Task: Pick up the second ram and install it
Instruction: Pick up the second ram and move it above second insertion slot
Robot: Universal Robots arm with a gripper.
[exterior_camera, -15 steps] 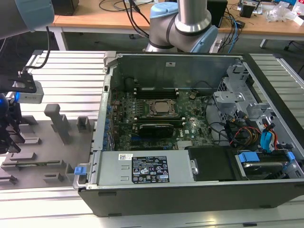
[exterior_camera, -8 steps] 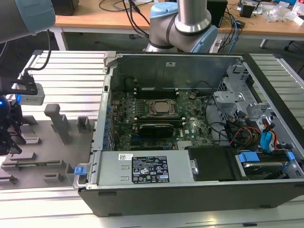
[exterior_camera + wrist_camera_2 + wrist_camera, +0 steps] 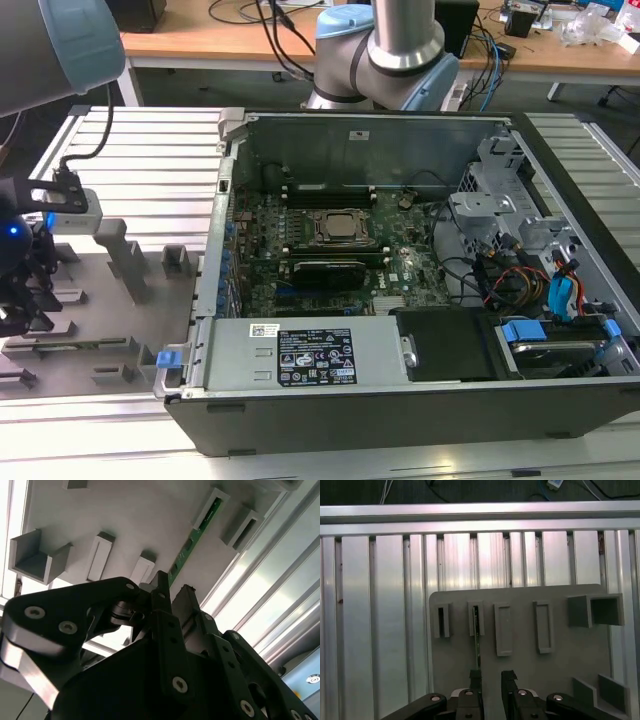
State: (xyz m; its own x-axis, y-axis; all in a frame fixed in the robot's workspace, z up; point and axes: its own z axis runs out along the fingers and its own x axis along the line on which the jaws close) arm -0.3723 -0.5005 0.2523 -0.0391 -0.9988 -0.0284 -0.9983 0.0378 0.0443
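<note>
Over the fixture plate (image 3: 555, 680), end effector (image 3: 491, 677) hangs spread beside the second ram (image 3: 477, 645).

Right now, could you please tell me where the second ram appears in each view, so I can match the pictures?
First wrist view: the second ram is a thin edge-on strip running from a slotted block to the open jaws.
Second wrist view: a green stick slanting from the jaws to that block.
Exterior view: too small to make out; its gray fixture plate lies at the exterior view's left.
Shared landmark: that plate.
</note>
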